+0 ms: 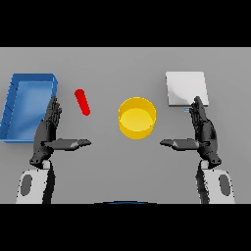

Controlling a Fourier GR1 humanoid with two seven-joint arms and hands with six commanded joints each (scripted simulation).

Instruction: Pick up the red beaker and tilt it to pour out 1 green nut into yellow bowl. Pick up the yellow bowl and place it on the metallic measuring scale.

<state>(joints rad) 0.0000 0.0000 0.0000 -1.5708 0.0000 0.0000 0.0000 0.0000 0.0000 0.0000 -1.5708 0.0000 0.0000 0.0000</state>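
A slim red beaker (82, 102) stands on the grey table left of centre, leaning in the view. The yellow bowl (137, 117) sits in the middle, with nothing visible inside. At the back right lies the pale metallic scale (186, 88). My left hand (49, 130) hovers below and left of the beaker, fingers straight, thumb pointing inward, holding nothing. My right hand (202, 131) mirrors it to the right of the bowl, just in front of the scale, open and empty. No green nut is visible.
A blue tray (12, 105) with raised walls lies at the far left, just beside my left hand's fingertips.
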